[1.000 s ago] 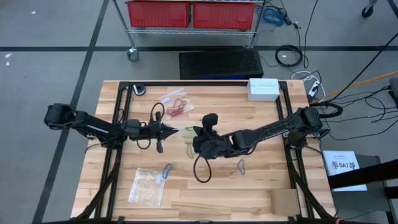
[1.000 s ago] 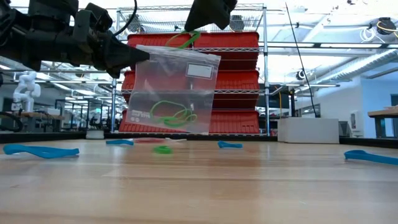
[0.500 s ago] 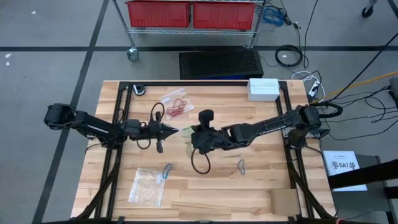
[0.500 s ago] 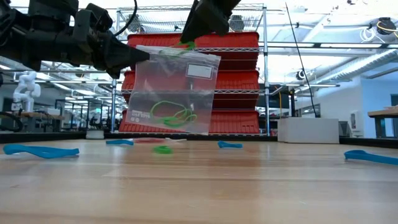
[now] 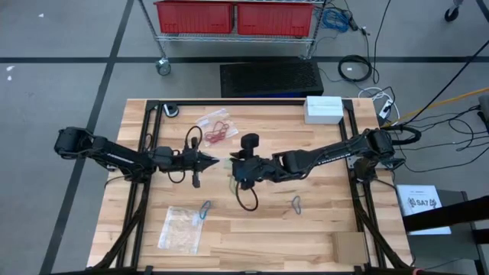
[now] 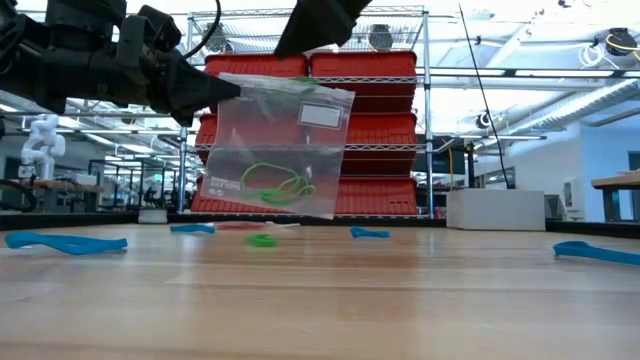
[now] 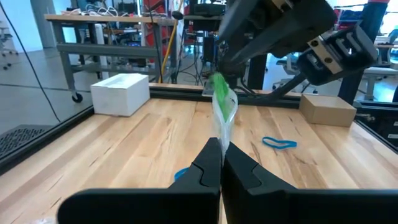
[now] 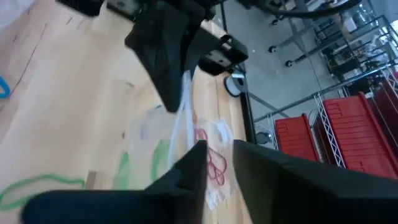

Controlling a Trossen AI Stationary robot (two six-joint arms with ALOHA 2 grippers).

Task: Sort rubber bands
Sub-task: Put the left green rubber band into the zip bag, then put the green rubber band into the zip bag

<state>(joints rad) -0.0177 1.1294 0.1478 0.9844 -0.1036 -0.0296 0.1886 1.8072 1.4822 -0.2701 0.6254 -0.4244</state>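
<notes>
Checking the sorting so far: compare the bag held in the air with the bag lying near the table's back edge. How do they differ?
The held bag hangs upright, pinched at a top corner by the left gripper; the back bag lies flat, untouched. The held bag holds green bands; the back bag holds red bands. Both are clear plastic.
</notes>
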